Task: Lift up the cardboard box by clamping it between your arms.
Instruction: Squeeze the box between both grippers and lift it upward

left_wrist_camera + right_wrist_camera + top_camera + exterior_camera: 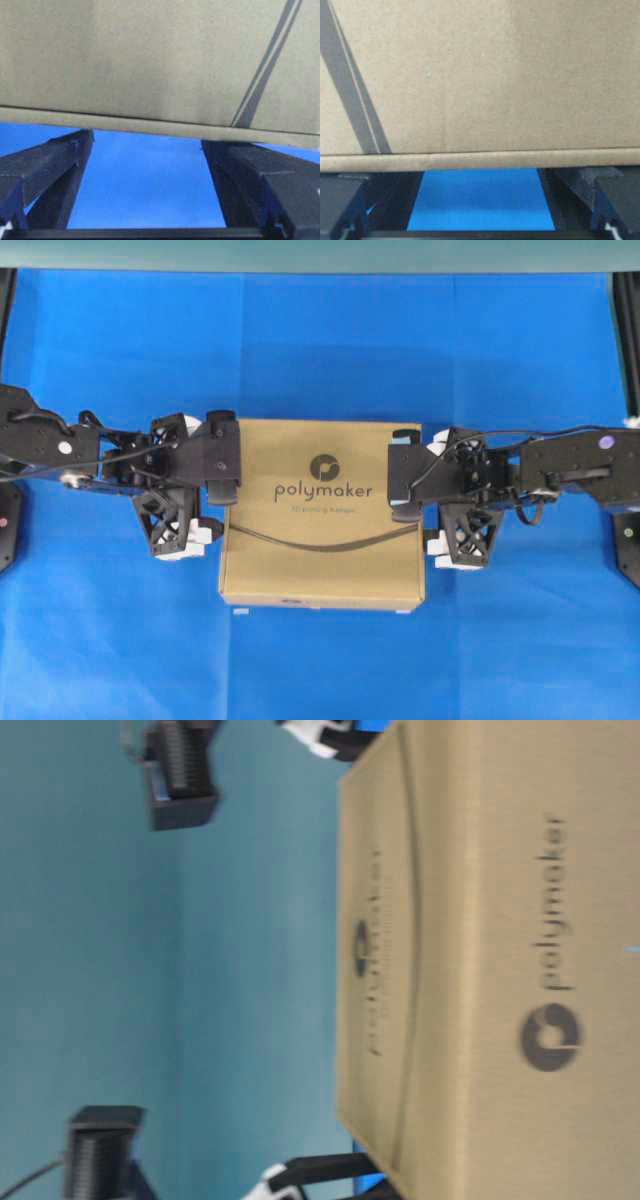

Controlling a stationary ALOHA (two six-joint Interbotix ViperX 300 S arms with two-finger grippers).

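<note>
Blue bench (100, 640): cardboard box (322, 570) sits squarely between left gripper (222, 458) and right gripper (405, 472), fingers spread apart, pressing opposite sides.

The cardboard box (322, 512) sits at the middle of the surface (320, 660), between my two arms. My left arm (120, 465) lies at nine o'clock of it, my right arm (510, 475) at three o'clock. Each arm's end overlaps a side edge of the box, toward its twelve o'clock half.
</note>
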